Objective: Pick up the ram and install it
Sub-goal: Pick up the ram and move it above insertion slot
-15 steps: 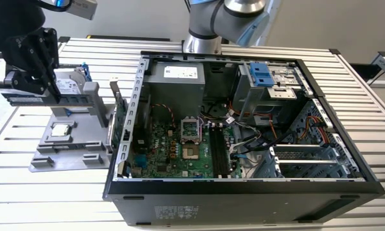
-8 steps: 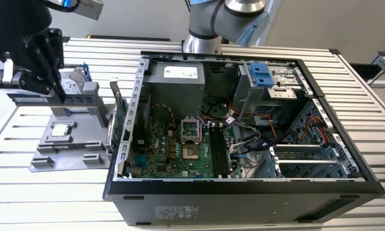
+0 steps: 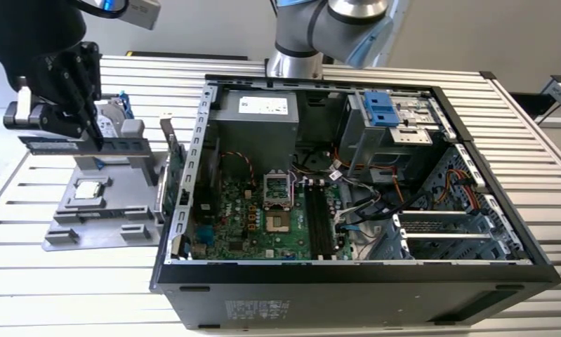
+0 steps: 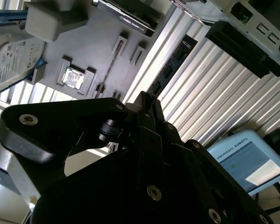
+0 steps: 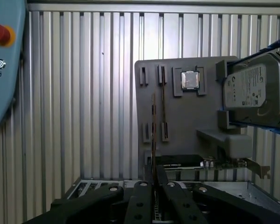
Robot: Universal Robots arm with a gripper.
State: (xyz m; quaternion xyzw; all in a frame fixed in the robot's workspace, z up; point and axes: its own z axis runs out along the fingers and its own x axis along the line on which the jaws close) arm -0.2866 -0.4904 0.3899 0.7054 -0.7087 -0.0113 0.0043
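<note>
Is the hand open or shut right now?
Shut: in the first wrist view the hand pinches the thin memory stick, seen edge-on.

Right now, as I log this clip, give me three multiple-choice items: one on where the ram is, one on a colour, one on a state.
1. Where is the ram? A lying on the table; B in the gripper, above the tray; C on the hard drive.
2. Tray colour? A red; B grey; C yellow.
3. The computer case is: A open-sided; B shut by a panel; C upside down.
Answers:
B, the gripper is shut on the stick over the tray.
B, its plastic is grey.
A, the motherboard shows inside.
</note>
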